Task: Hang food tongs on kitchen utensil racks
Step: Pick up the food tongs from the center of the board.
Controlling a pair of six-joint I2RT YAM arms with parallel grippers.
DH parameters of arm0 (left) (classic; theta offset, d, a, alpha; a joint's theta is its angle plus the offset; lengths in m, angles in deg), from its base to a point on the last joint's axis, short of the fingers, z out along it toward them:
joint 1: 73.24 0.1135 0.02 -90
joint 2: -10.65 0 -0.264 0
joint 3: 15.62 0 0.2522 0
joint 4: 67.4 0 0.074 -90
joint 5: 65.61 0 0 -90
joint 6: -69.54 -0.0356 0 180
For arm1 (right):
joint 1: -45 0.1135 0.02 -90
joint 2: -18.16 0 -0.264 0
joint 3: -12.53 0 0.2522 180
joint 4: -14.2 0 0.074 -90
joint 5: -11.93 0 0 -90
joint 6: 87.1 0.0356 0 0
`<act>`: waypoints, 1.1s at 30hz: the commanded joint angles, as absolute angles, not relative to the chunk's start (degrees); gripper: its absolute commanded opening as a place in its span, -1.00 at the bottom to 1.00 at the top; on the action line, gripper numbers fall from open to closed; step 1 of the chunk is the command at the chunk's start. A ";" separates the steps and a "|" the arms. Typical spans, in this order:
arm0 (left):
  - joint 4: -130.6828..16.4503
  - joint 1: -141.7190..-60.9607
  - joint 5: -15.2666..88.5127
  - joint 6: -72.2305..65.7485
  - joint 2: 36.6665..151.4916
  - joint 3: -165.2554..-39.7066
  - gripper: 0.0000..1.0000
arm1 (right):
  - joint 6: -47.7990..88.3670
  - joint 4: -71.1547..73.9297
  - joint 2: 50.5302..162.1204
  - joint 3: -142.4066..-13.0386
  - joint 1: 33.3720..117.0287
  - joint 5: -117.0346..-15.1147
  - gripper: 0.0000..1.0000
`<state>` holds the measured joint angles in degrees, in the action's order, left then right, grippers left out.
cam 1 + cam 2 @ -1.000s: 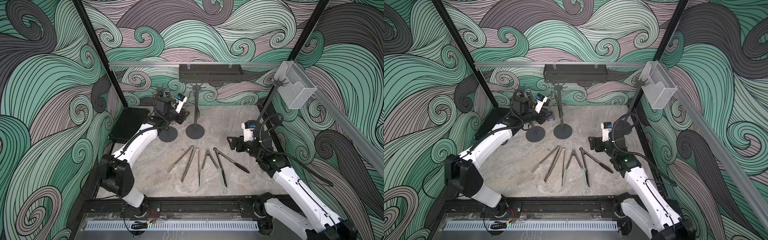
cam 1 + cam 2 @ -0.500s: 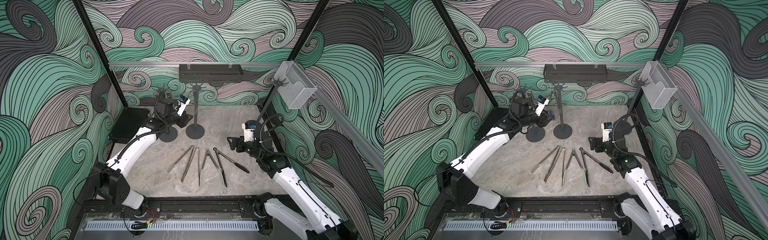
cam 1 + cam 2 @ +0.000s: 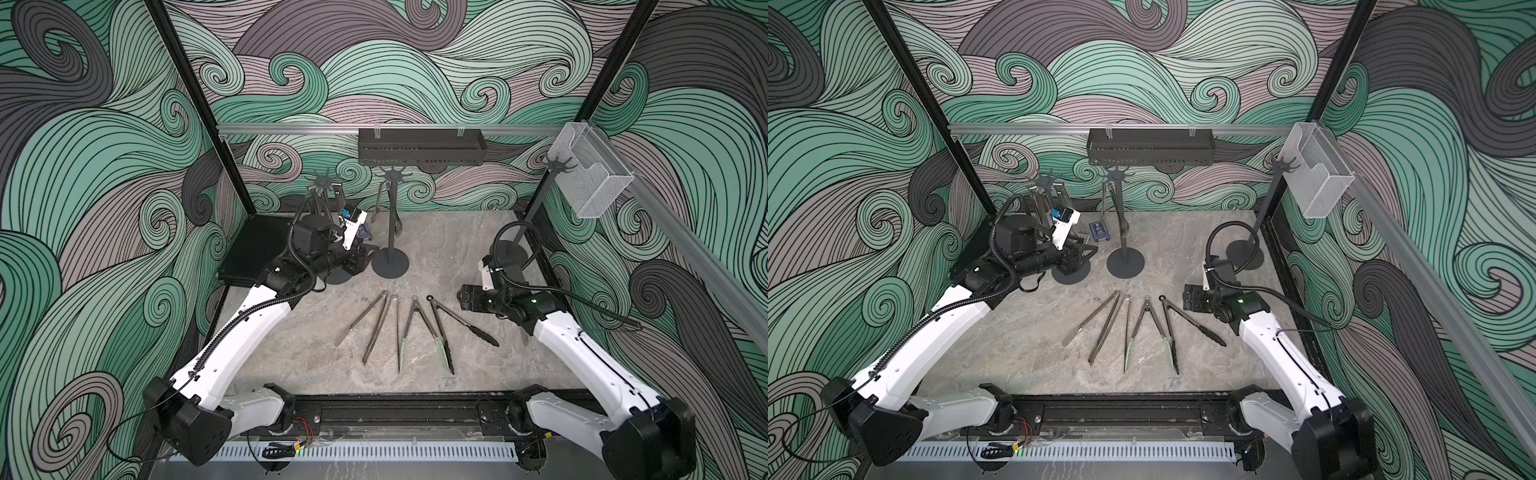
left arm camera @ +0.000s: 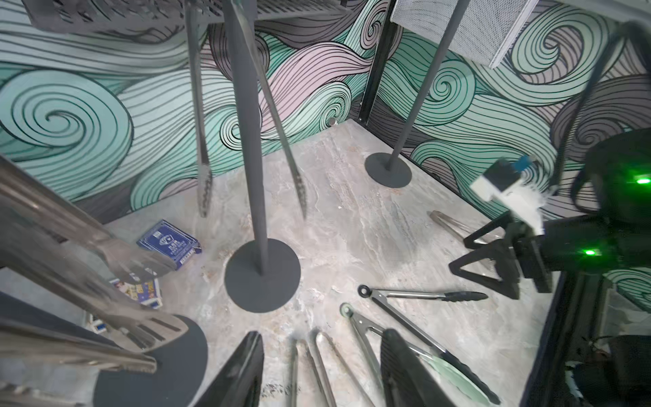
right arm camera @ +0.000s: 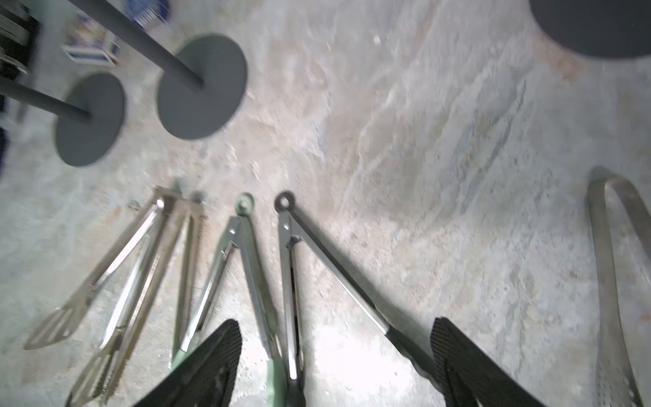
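Lying fanned on the bench (image 3: 291, 357) near the front are several loose tongs (image 3: 398, 332). The right jaws hang wide open and empty above the black-tipped pair (image 3: 461, 322). Farther back, the left jaws stand apart, empty, by the left rack (image 3: 326, 182). Tongs hang there and on the middle rack (image 3: 390, 232).

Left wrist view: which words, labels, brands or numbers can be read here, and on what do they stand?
None can be read.
Blue box: white emblem and lines of print, too blurred to read.
Small box near it: blue and yellow print, unreadable.
Nothing else shows any text.
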<state>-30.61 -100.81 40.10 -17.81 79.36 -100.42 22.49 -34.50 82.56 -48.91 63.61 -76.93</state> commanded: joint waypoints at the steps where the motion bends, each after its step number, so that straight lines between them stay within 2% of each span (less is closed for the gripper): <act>1: -28.44 -101.89 41.22 -12.67 76.09 -99.38 0.08 | 23.99 -43.81 87.16 -50.65 63.38 -78.27 0.66; 13: -25.86 -102.33 39.77 -10.09 66.08 -93.33 0.13 | 16.74 -44.72 101.70 -56.79 64.11 -84.37 0.65; 19: -24.63 -102.33 39.46 -9.84 66.20 -93.80 0.14 | 13.14 -40.97 106.40 -57.79 65.09 -80.39 0.66; 26: -25.17 -102.33 39.86 -9.84 66.05 -93.54 0.14 | 13.04 -39.09 113.88 -59.03 67.97 -81.15 0.64; 33: -24.81 -102.33 39.35 -10.21 66.13 -93.71 0.15 | 12.74 -39.38 118.26 -61.21 68.59 -80.83 0.54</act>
